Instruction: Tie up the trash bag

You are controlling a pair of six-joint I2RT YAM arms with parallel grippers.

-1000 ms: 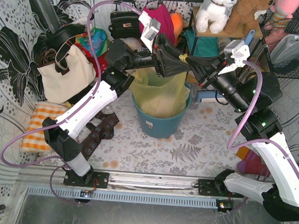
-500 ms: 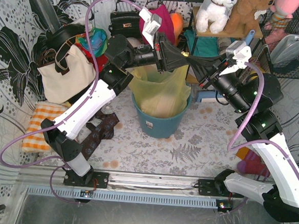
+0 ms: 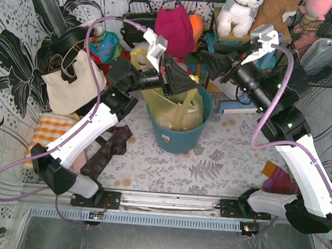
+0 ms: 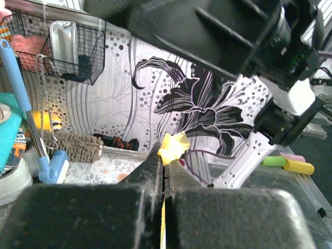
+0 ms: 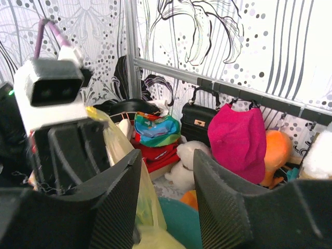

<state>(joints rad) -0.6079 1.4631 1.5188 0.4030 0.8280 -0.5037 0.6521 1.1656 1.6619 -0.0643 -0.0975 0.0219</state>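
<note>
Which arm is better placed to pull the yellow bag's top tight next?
Probably the left: the left gripper is shut on a strip of the trash bag above the bucket, while the right gripper stands open, holding nothing.

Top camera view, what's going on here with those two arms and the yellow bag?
Two robot arms are tying the trash bag, which sits in the teal bucket. The left pincer is shut on a tail of the bag's yellow plastic, held above the bucket's rim. The right pincer stands open with nothing between its fingers, apart from the bag. Whether a knot is tied, I cannot tell.
</note>
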